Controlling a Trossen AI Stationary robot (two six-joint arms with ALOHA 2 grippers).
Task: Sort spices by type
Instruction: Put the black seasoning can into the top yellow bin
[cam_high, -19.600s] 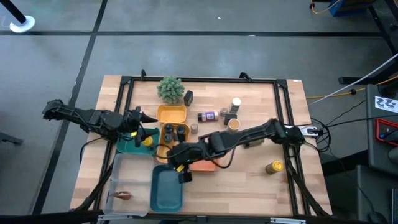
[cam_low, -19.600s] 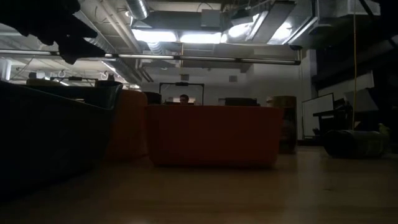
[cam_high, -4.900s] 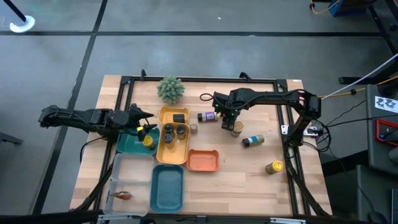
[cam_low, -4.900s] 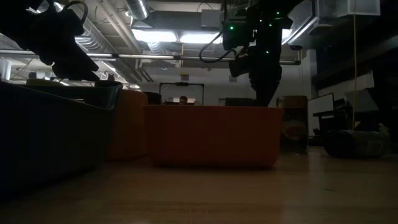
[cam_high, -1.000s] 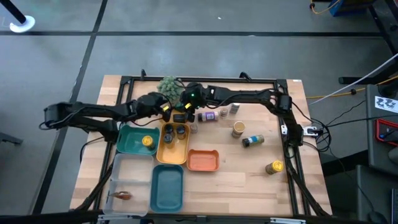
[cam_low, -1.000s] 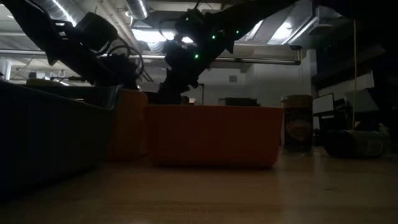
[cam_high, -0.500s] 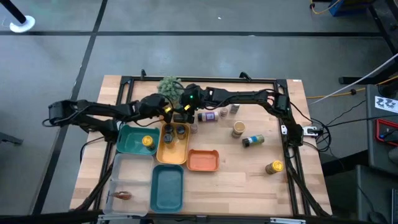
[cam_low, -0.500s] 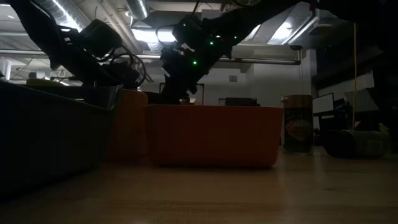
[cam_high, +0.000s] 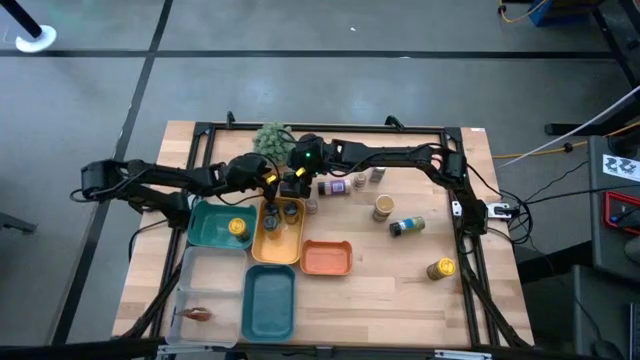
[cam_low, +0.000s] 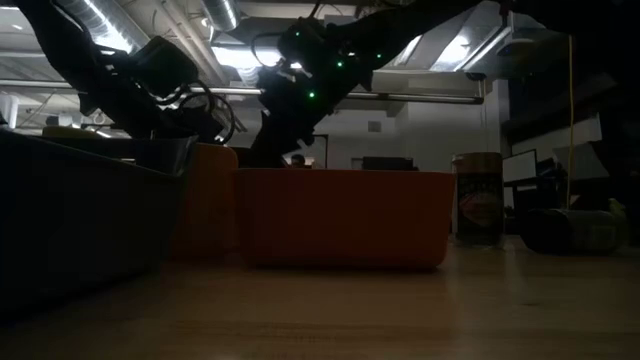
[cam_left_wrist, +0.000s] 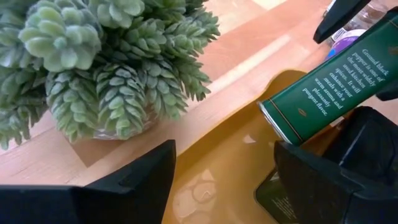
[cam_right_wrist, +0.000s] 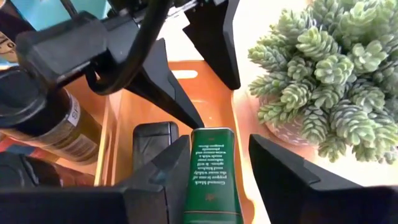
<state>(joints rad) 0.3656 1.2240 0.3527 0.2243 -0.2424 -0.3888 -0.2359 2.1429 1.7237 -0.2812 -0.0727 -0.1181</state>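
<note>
A green tin (cam_right_wrist: 208, 177) of ground black pepper sits between the fingers of my right gripper (cam_right_wrist: 217, 158), above the far end of the yellow tray (cam_high: 262, 240). It slants, lower end (cam_left_wrist: 277, 118) toward the tray floor. A black box (cam_right_wrist: 155, 140) is in that tray, and three dark-capped jars (cam_high: 280, 210) are in a second yellow tray nearer. My left gripper (cam_left_wrist: 224, 165) stands open over the same end of the tray, facing the tin and touching nothing. Other spices lie farther right: a purple-labelled bottle (cam_high: 333, 187) and an orange-capped jar (cam_high: 382, 207). My right gripper has the green tin by its two long sides (cam_right_wrist: 186, 186), with the fingers lying along it. They slant down from the table's right. One finger (cam_right_wrist: 168, 180) lies against the tin; beside the other finger (cam_right_wrist: 292, 180) a thin strip of tray shows. The tin hangs tilted over the tray.
The fuzzy green plant (cam_high: 272, 140) stands just beyond the tray's far end, close to both grippers. A teal tray (cam_high: 205, 225) holds a yellow-capped jar (cam_high: 236, 227). An orange tray (cam_high: 326, 258), a second teal tray (cam_high: 270, 303) and a clear tray (cam_high: 205, 290) lie nearer.
</note>
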